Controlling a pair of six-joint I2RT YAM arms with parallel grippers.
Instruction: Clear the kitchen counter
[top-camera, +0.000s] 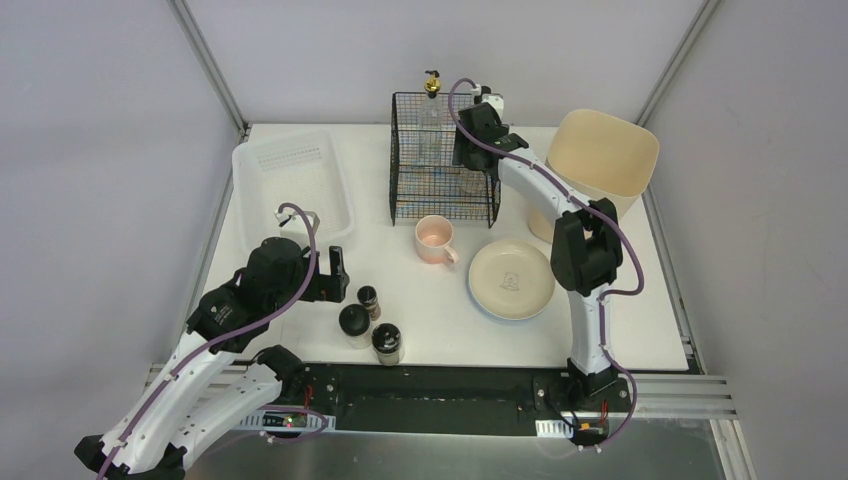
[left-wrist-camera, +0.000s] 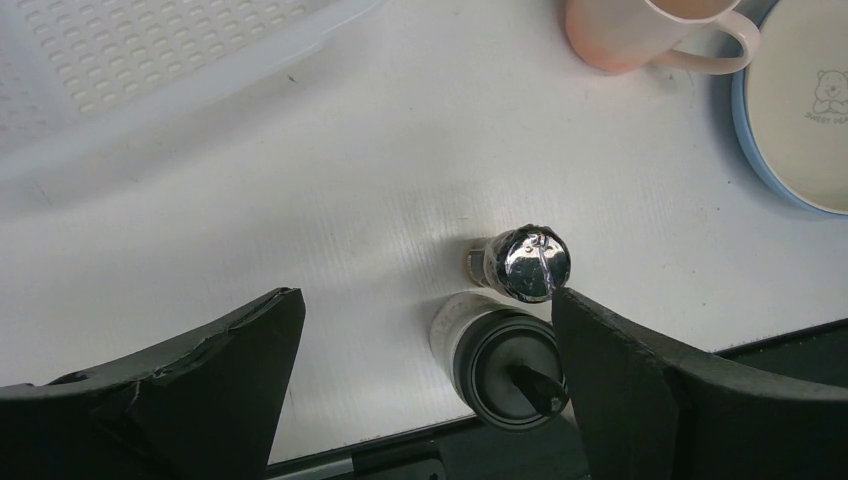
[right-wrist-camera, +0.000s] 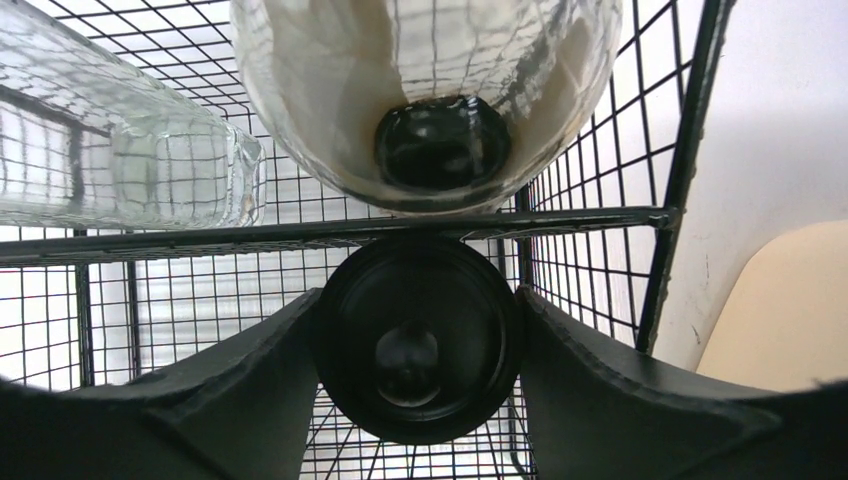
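Note:
The white kitchen counter (top-camera: 440, 325) carries three small shakers near its front edge: a chrome-topped one (left-wrist-camera: 530, 262), a black-lidded one (left-wrist-camera: 508, 368) and a third (top-camera: 387, 342). My left gripper (top-camera: 338, 275) hovers just left of them, open (left-wrist-camera: 425, 298), with the black-lidded shaker beside its right finger (left-wrist-camera: 640, 390). My right gripper (top-camera: 470, 160) is at the right side of the black wire rack (top-camera: 400, 160). It is shut (right-wrist-camera: 420, 300) on a jar with a round black cap (right-wrist-camera: 420, 340), held against the rack's mesh.
A clear glass bottle (right-wrist-camera: 120, 150) and a glass jar (right-wrist-camera: 430, 90) are in the rack. A translucent white tray (top-camera: 245, 175) stands at the back left. A pink mug (top-camera: 435, 240) and a cream plate (top-camera: 482, 292) sit mid-counter. A beige bin (top-camera: 600, 160) stands at the back right.

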